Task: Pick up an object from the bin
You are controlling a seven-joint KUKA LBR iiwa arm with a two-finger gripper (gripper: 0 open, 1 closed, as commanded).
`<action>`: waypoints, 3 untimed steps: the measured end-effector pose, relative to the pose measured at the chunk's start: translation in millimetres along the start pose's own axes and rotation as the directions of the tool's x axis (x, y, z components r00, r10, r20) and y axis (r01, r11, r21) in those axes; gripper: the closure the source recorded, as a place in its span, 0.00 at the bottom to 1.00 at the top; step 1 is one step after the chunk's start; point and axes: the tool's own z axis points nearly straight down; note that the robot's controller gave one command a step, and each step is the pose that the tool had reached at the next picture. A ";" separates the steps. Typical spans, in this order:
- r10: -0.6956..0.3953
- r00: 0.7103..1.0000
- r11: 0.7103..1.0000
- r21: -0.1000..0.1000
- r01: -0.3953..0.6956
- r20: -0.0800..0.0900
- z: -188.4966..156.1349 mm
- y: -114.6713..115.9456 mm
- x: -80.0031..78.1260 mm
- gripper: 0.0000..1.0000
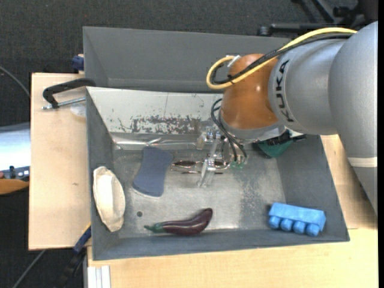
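My gripper [210, 159] hangs low over the middle of the bin floor, below the orange wrist cover. A thin brownish metal piece [185, 165] lies just to its left; whether the two touch I cannot tell. Further left, a flat blue-grey pad [151, 171] lies tilted on the floor, apart from the gripper. In front of the gripper, near the bin's front wall, lies a dark purple toy aubergine [186, 222]. A green thing [275, 147] peeks out from under the arm to the gripper's right.
A white shell-shaped thing [108, 198] leans in the front left corner. A blue studded block [297, 218] lies in the front right corner. The arm and its yellow cable cover the bin's back right part.
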 end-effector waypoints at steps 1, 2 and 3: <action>0.053 0.999 0.999 -0.001 -0.053 -0.002 23.6 -1.3 -4.9 0.00; 0.026 1.000 1.000 -0.001 -0.026 0.001 23.1 -4.6 11.2 1.00; 0.026 1.000 1.000 -0.001 -0.026 0.001 23.1 -4.6 11.2 1.00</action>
